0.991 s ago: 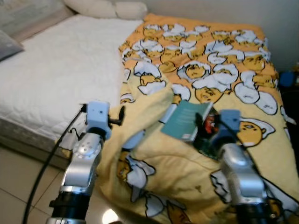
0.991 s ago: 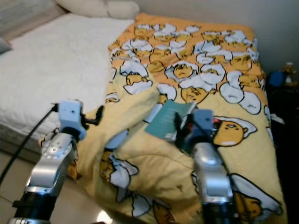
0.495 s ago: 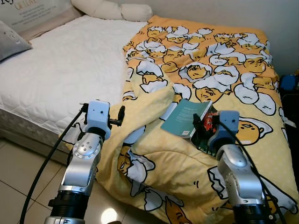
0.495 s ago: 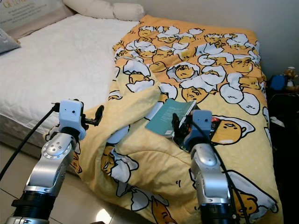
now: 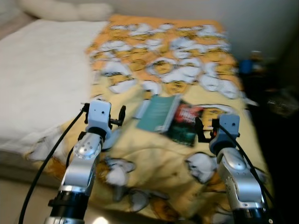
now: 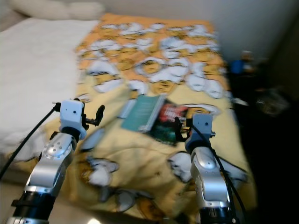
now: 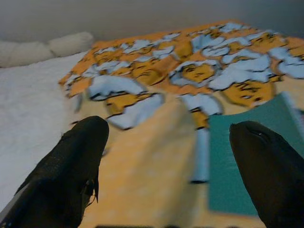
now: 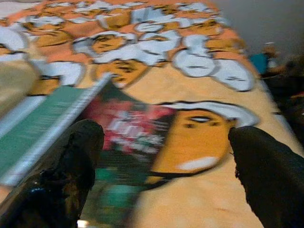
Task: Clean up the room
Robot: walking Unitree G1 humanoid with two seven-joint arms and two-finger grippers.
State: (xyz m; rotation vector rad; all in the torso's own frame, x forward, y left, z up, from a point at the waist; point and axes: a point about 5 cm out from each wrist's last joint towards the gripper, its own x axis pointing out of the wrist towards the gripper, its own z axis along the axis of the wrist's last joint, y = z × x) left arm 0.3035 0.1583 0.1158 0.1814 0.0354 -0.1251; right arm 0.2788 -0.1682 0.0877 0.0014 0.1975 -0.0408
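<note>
Teal book (image 5: pixel 158 113) lies at our twelve o'clock on the blanket (image 5: pixel 154 163) (blurred), between our left gripper (image 7: pixel 166 175) and right gripper (image 8: pixel 161 175), fingers wide.

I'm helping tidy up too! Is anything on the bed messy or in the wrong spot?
Yes. A book lies on the yellow blanket: open and face down, with a teal back cover and a dark front cover, crooked. The blanket is bunched up near the bed's edge and leaves the white mattress bare.

White mattress (image 5: pixel 32 70), pillows (image 5: pixel 65 9) at head, wall (image 5: pixel 196 9).
</note>
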